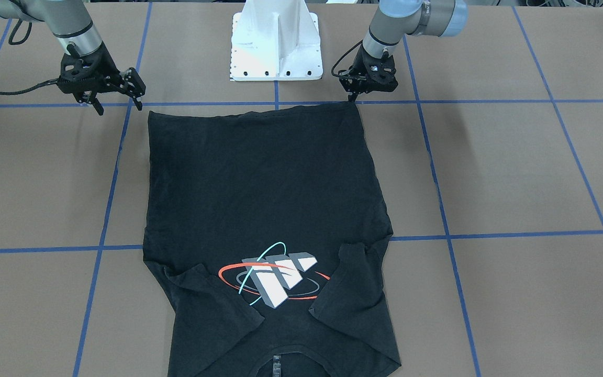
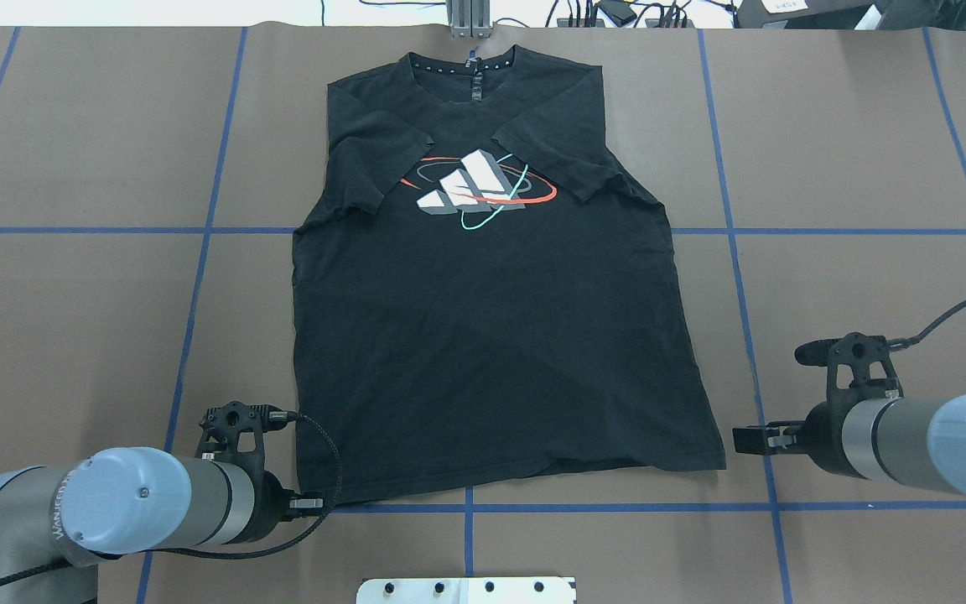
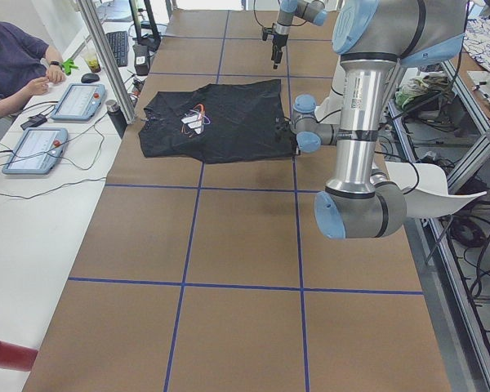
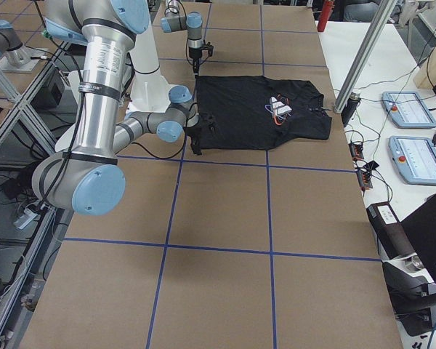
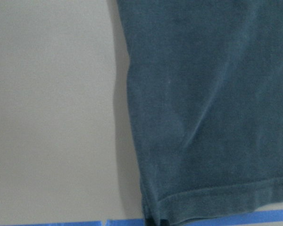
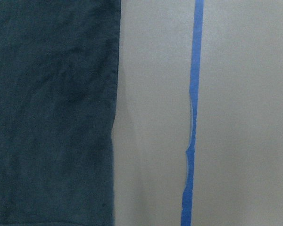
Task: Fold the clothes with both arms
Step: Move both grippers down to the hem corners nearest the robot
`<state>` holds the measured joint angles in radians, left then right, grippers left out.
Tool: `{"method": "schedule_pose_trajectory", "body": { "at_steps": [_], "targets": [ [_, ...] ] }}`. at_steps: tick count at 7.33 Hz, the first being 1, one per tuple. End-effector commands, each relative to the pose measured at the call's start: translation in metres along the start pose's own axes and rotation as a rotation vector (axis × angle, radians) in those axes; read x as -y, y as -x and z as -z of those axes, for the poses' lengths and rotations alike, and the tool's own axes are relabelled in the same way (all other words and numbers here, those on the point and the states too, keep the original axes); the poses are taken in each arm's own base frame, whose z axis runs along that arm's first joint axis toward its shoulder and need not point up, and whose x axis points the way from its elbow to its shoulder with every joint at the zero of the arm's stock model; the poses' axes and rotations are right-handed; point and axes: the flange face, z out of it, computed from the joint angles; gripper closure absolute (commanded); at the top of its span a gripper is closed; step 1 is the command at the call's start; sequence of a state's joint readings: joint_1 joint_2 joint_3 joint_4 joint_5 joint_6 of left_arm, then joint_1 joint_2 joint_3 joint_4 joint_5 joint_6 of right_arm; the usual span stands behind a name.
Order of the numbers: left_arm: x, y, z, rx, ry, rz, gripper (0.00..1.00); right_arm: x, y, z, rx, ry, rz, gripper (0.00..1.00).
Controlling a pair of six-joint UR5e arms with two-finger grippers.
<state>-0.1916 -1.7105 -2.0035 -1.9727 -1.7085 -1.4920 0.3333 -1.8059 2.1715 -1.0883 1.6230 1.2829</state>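
The black T-shirt point(image 1: 265, 183) lies flat, graphic side up, on the brown table, with both sleeves folded in over the chest point(image 2: 491, 335). Its collar points away from the robot. My left gripper point(image 1: 353, 97) stands at the hem's left corner point(image 2: 315, 503); its fingers are shut on the cloth. The left wrist view looks straight down on that corner of the shirt point(image 5: 207, 117). My right gripper point(image 1: 95, 106) hangs a little outside the hem's right corner point(image 2: 743, 438), open and off the cloth. The right wrist view shows the shirt's side edge point(image 6: 52, 117) and bare table.
The white pedestal base point(image 1: 275, 47) stands just behind the hem. Blue tape lines point(image 2: 466, 507) grid the table. A person point(image 3: 8, 57) sits at a side desk with control tablets point(image 3: 73, 102). A metal post point(image 3: 106, 65) rises near the collar end.
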Motion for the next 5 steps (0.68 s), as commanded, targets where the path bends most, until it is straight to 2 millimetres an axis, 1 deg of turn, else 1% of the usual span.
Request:
{"method": "schedule_pose_trajectory", "body": {
  "at_steps": [1, 2, 3, 5],
  "targets": [
    [0.000, 0.000, 0.001, -0.001, 0.000, 0.000, 1.00, -0.027, 0.011, -0.024, -0.034, -0.050, -0.033, 0.00],
    [0.000, 0.000, 0.001, -0.001, -0.001, 0.002, 1.00, -0.030, 0.010, -0.029, -0.044, -0.054, -0.026, 0.00],
    [-0.001, -0.002, 0.001, -0.004, 0.000, 0.002, 1.00, -0.034, 0.006, -0.038, -0.061, -0.045, -0.023, 0.00],
    [0.000, -0.005, 0.002, -0.010, -0.007, 0.017, 1.00, -0.037, 0.001, -0.051, 0.008, -0.058, -0.030, 0.03]
  ]
}}
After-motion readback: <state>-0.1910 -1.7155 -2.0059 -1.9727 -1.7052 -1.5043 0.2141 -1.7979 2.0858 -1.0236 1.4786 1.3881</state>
